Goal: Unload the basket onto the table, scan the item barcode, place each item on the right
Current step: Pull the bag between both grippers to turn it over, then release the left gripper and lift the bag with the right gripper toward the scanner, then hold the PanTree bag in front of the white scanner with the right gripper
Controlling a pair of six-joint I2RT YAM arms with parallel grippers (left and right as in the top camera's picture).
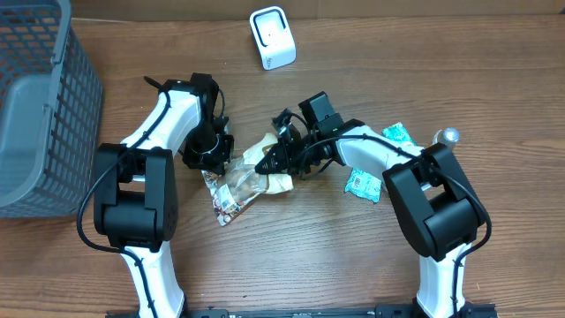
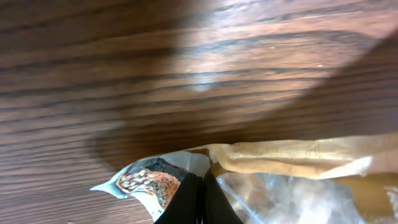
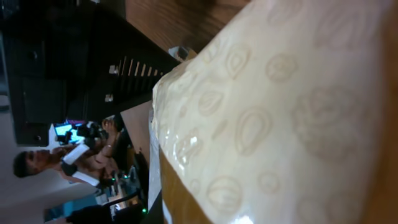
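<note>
Snack packet [image 1: 240,187], crumpled clear film with a printed end, sat near the middle of the worktop [image 1: 353,265], stretched between both arms. The left claw [image 1: 214,170] was pressed together on the packet's 9 o'clock edge. Its wrist view showed the dark fingertips [image 2: 186,200] pinching the printed corner of the film [image 2: 149,180]. The right claw [image 1: 263,166] was closed on the packet's 1 o'clock side, and the patterned cream film [image 3: 280,93] filled about half of its wrist view. A white scanner [image 1: 272,37] stood at 12 o'clock from the packet, well apart. A grey basket [image 1: 35,106] sat at 9 o'clock by the worktop's edge. Teal packets [image 1: 362,183] lay at 3 o'clock, under the right arm.
</note>
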